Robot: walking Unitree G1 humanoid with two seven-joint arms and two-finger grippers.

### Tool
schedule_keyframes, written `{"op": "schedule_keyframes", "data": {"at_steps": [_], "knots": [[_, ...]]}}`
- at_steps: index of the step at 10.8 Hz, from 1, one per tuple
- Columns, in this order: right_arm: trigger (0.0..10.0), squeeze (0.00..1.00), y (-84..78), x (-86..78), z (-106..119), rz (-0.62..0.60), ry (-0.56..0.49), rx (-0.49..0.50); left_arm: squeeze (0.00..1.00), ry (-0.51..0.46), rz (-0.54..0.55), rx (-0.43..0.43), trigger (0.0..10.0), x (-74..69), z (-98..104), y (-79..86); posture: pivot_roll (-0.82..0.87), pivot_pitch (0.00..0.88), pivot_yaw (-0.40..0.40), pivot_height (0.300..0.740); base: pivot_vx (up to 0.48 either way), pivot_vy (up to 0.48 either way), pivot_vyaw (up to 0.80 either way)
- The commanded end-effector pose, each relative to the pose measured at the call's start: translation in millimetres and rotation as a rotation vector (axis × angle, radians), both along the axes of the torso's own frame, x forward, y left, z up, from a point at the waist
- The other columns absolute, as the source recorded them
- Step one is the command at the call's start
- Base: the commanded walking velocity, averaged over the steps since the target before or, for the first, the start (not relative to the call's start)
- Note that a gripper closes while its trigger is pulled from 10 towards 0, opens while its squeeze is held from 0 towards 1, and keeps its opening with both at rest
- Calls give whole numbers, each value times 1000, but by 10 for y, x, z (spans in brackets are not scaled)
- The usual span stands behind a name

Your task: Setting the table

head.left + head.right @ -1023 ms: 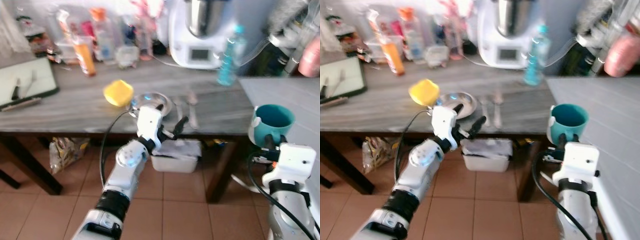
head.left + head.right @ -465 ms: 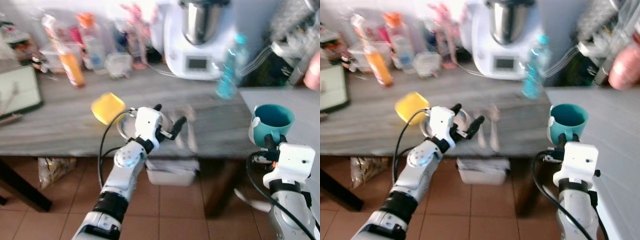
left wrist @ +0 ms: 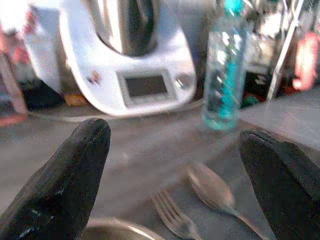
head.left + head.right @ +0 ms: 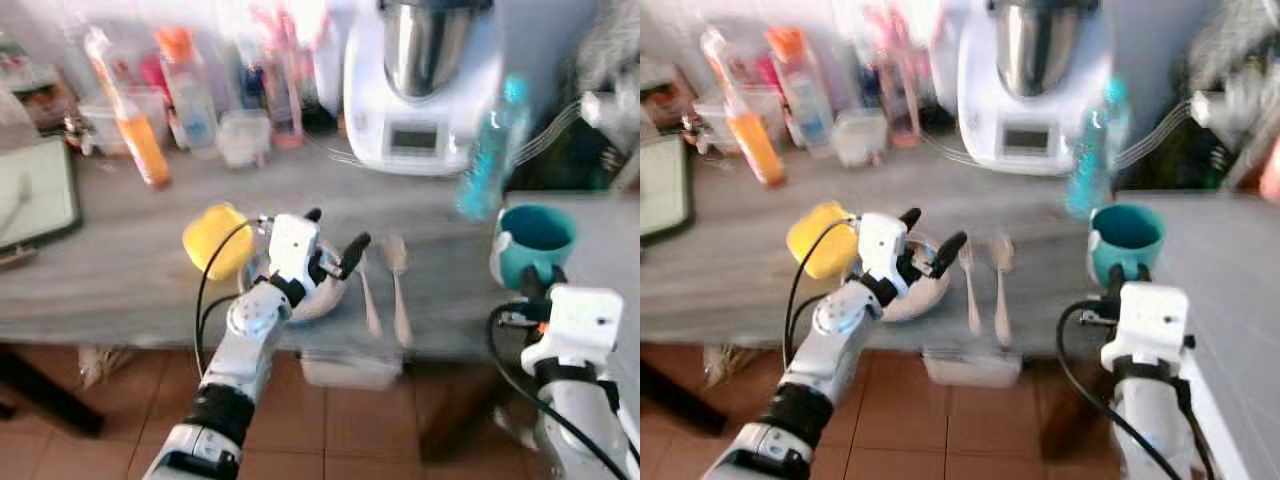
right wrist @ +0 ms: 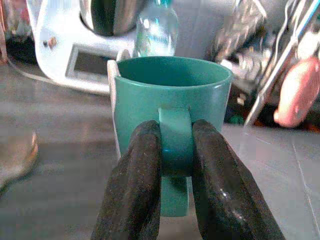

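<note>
Nearest the robot, the right gripper (image 5: 172, 165) is clamped on the handle of a teal mug (image 4: 533, 240), its two black fingers (image 5: 135, 185) pressed either side of the handle, and it carries the mug upright at the right-hand end of the wooden table (image 4: 110, 280), near its front corner. The left gripper (image 4: 335, 240) has its fingers spread wide apart with nothing between them, and it hangs just over a small metal bowl (image 4: 325, 295) at the table's front edge. A second ago that gripper was out in front of the edge; now it is over the bowl, though much of that shift comes from the robot stepping closer, since the whole view has slid and blurred. The mug has stayed in the same grip throughout. Just beside the bowl lie a fork (image 4: 367, 295) and a spoon (image 4: 398, 285), side by side, with a yellow cup (image 4: 215, 238) at the bowl's other side. Farther back stand a blue water bottle (image 4: 487, 150) and a white kitchen machine (image 4: 420, 85), with an orange bottle (image 4: 140, 140) and a clutter of jars along the wall. As a judgement, the approach looks finished: the place setting is partly laid, and the mug is now close enough to be set down near the spoon.
</note>
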State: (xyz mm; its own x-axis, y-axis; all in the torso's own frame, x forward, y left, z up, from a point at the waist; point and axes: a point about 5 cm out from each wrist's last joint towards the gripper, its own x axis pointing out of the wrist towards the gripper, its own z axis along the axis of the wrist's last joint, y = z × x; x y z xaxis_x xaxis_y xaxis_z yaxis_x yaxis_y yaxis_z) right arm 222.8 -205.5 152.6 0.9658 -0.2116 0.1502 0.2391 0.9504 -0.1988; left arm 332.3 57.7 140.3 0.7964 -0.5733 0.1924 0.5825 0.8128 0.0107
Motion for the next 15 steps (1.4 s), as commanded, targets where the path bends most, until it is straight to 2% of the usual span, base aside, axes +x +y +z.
{"op": "schedule_keyframes", "data": {"at_steps": [1, 2, 4, 5, 7, 8, 10, 11, 13, 15], "knots": [[10000, 0, 59, 3, 32, 17, -20, 7, 0, 6, 21, 13, 10000, 18, -9, 104, -54, 66, 15, 740, 251, 0, 0], [10000, 0, 59, -5, 34, 17, -20, 6, 0, -8, 9, -12, 10000, 8, 43, 106, -54, 69, 14, 740, 0, 0, 0], [10000, 0, 56, -17, 36, 18, -17, 2, 0, -60, -41, 6, 10000, -32, 154, 141, -52, 74, 11, 740, 0, 0, 0], [10000, 0, 56, -22, 35, 19, -16, 0, 0, -79, -93, 24, 10000, -52, 216, 191, -48, 77, 9, 740, 0, 0, 0], [10000, 0, 65, -10, 63, 32, -22, -18, 0, -111, -276, 78, 10000, -157, 362, 268, -37, 83, 4, 740, 0, 0, 0], [10000, 0, 69, 16, 93, 51, -30, -32, 0, -91, -381, 145, 10000, -236, 385, 370, -23, 89, -2, 740, 0, 0, 0], [10000, 0, 105, 79, 154, 108, -48, -30, 0, -51, -445, 201, 10000, -295, 354, 466, -9, 96, -9, 740, 0, 0, 0], [10000, 0, 176, 187, 241, 198, -68, -27, 0, -32, -534, 259, 10000, -408, 290, 432, -6, 102, -7, 740, 0, 0, 0], [10000, 0, 249, 280, 301, 268, -79, -23, 0, -19, -546, 262, 10000, -431, 284, 427, -3, 106, -4, 740, 0, 0, 0], [10000, 0, 493, 499, 344, 424, -76, 4, 0, 1, -582, 269, 10000, -478, 258, 380, 1, 111, -1, 740, 0, 0, 0]]}}
